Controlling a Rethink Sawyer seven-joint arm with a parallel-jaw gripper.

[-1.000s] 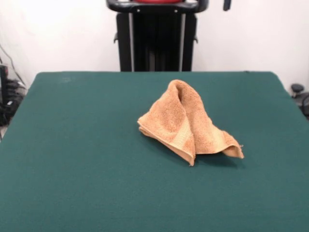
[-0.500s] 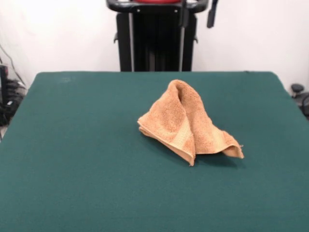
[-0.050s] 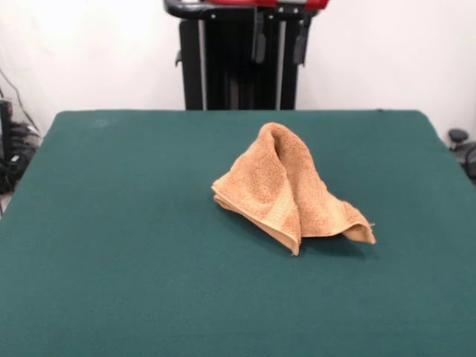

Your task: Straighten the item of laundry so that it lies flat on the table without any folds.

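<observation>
A plain white wall [image 3: 89,59] fills the twelve o'clock side, with dark cables and equipment [image 3: 11,149] at nine o'clock and a black object [image 3: 460,141] at three o'clock.

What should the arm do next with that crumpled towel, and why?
Probably bring the gripper straight down toward the towel's raised peak. The towel stands bunched in a cone on the table, with folds, and the open gripper hangs high above it, touching nothing.
</observation>
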